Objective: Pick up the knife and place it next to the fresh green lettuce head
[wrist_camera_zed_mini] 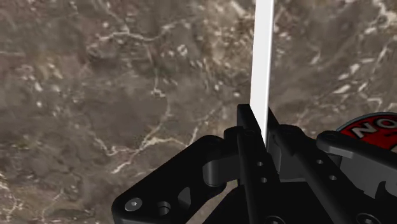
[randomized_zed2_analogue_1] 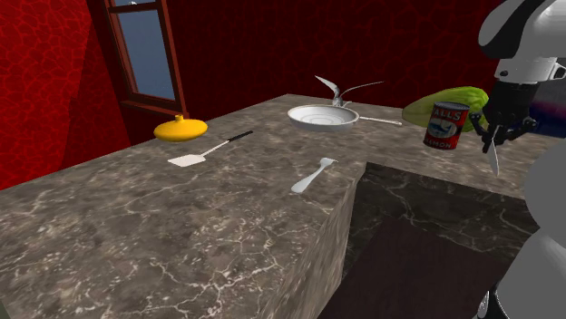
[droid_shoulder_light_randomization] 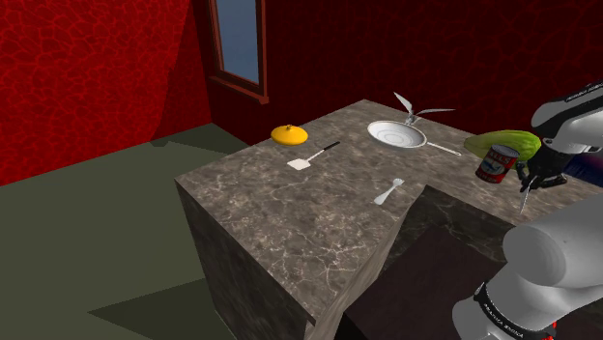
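My gripper (droid_shoulder_light_randomization: 539, 180) (randomized_zed2_analogue_1: 501, 130) is shut on the knife's handle above the marble counter (droid_shoulder_light_randomization: 290, 208). The knife's white blade (droid_shoulder_light_randomization: 525, 203) (randomized_zed2_analogue_1: 493, 160) (wrist_camera_zed_mini: 263, 57) hangs down from between the fingers (wrist_camera_zed_mini: 249, 127), clear of the counter. The green lettuce head (droid_shoulder_light_randomization: 512, 141) (randomized_zed2_analogue_1: 458, 95) lies on the counter just behind a red tin can (droid_shoulder_light_randomization: 496, 162) (randomized_zed2_analogue_1: 445, 125). The can stands right beside the gripper, on the shoulder view's left of it, and its rim (wrist_camera_zed_mini: 369, 130) shows next to the fingers. The knife's handle is hidden inside the fingers.
A white pan (droid_shoulder_light_randomization: 396, 134) (randomized_zed2_analogue_1: 319, 117) sits further along the counter, with thin utensils behind it. A white fork (droid_shoulder_light_randomization: 388, 193) lies near the inner corner, a spatula (droid_shoulder_light_randomization: 311, 157) and a yellow squash-like object (droid_shoulder_light_randomization: 289, 134) beyond. A dark recess (droid_shoulder_light_randomization: 435, 261) cuts into the counter below the gripper.
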